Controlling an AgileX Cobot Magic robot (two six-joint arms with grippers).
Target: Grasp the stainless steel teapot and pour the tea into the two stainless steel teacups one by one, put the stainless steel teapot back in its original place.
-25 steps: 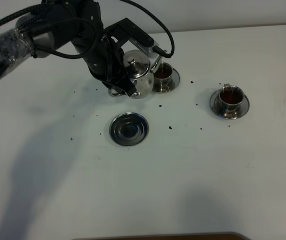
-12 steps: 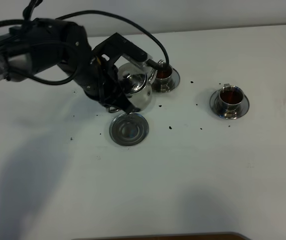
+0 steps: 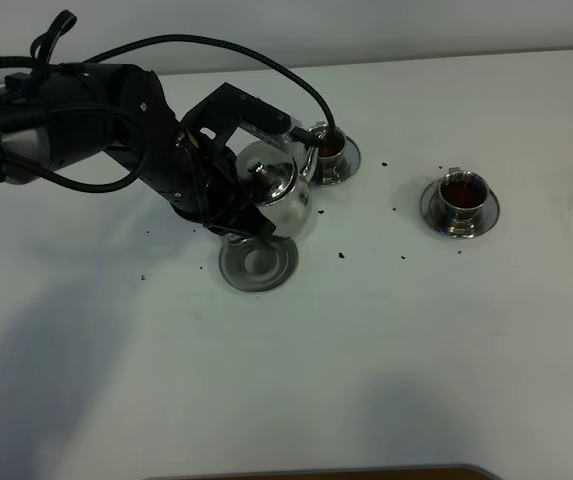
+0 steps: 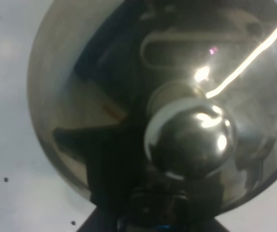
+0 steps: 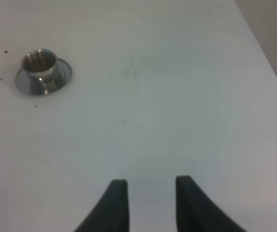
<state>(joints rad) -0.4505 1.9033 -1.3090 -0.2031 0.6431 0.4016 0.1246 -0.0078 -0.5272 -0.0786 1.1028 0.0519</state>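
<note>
Both teacups [image 3: 329, 152] [image 3: 460, 196] hold tea, so the left gripper [image 3: 238, 205], fingers clenched on the teapot [image 3: 278, 193], hangs it just behind and overlapping the empty saucer [image 3: 257, 264] on the counter [image 3: 416, 330]; right gripper [image 5: 148, 193] fingers mostly closed, holding nothing.

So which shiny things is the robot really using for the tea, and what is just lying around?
For the tea job:
- teapot, held by the left gripper
- empty saucer, where the pot goes back
- near cup and far cup, both with tea in them, each on its saucer

Just lying about:
- dark specks on the white table
- the idle right gripper
</note>
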